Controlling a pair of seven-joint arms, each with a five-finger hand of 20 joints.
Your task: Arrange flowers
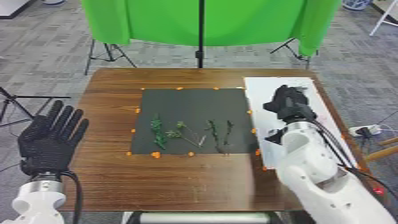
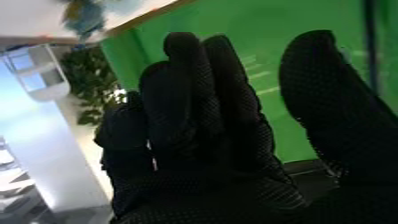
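Note:
My left hand (image 1: 49,145) is held off the table's left side, open with straight fingers. My right hand (image 1: 289,104) is over the white sheet (image 1: 265,90) on the right, near its far end. In the right wrist view, the right hand (image 2: 200,165) has fairly straight fingers and the thumb well apart, with nothing seen between them. A bluish, blurred flower-like thing (image 2: 82,19) lies on a pale surface beyond the fingertips. On the dark mat (image 1: 195,100) lie separate green sprigs: a leafy one (image 1: 158,131), a branching one (image 1: 185,132) and thin ones (image 1: 215,132) to the right.
Orange dots (image 1: 156,155) line the edges of the mat and sheet on the brown table (image 1: 107,170). A green cloth (image 1: 213,25) and a black stand pole (image 1: 201,45) are behind the table's far edge. Cables run along the right arm.

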